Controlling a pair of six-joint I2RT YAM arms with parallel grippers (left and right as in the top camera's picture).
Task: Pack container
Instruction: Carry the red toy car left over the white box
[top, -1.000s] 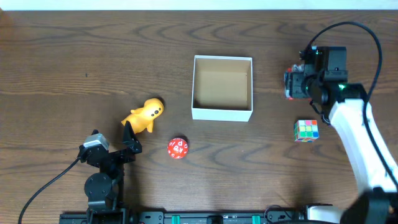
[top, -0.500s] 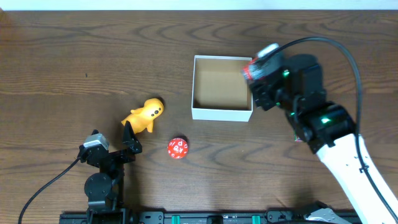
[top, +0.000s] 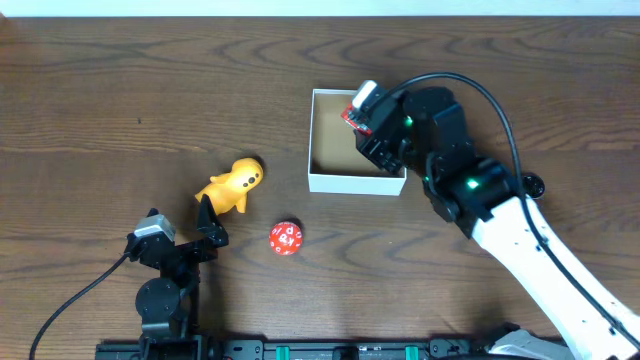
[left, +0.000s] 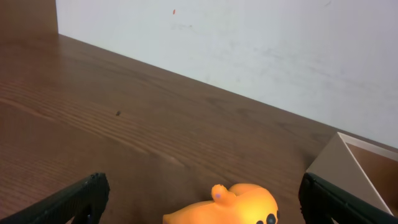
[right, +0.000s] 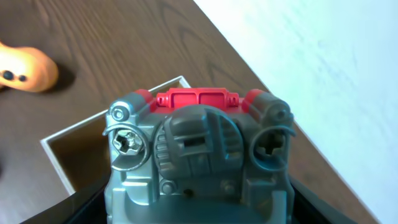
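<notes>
Right gripper (top: 372, 118) pinches one grey-and-red toy (right: 199, 155) between part-spread jaws. The container (top: 355, 183) lies just beneath them, a single square box with thin white walls and a tan cardboard inside. Left gripper (top: 182, 222) stands spread wide, gripping nothing. One yellow duck-like toy (top: 232, 184) lies just ahead of its jaws, and one red numbered ball (top: 285, 238) sits near their right side.
</notes>
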